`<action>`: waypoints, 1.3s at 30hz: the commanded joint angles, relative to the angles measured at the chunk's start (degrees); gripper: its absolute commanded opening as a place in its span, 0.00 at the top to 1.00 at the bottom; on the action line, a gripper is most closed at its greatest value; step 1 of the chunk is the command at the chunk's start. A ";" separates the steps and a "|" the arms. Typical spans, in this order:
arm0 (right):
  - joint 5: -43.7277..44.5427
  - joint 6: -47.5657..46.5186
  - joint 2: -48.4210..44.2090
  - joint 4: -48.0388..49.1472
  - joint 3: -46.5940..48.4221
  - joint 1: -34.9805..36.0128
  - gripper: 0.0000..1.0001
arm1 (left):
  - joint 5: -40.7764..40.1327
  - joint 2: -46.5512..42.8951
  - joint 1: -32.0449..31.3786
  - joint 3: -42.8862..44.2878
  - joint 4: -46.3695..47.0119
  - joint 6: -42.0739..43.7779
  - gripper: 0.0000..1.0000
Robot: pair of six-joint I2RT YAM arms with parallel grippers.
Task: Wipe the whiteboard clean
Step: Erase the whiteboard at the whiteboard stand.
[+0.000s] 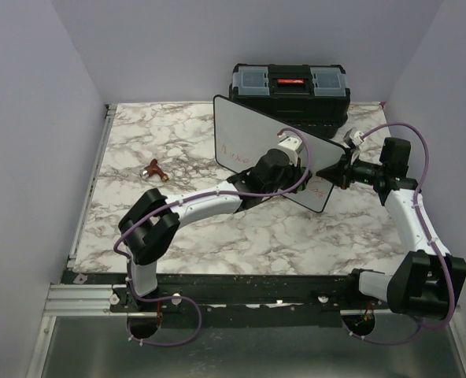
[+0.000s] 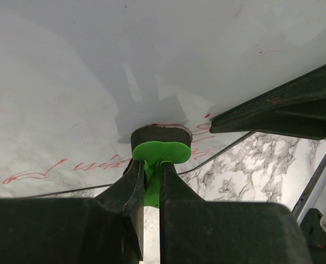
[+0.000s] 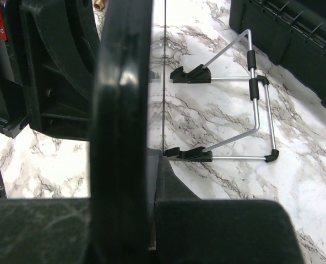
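My right pincer pinches the side edge of the big white board with the thin black frame. The board stands tilted on its thin metal wire stand in the middle of the worktop — I think the pinch is there so it will not tip. My left pincer is squeezed on the small green eraser with a dark pad, and the pad is pressed on the board by the red marker lines.

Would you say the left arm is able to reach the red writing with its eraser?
Probably yes: the left gripper holds the eraser at the whiteboard, the red writing runs just beside it with nothing between, and the right gripper steadies the board's edge.
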 commanded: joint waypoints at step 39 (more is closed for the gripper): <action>-10.52 3.77 -0.64 -6.59 -0.41 2.22 0.99 | -7.13 -2.12 3.11 -0.39 8.69 9.65 1.00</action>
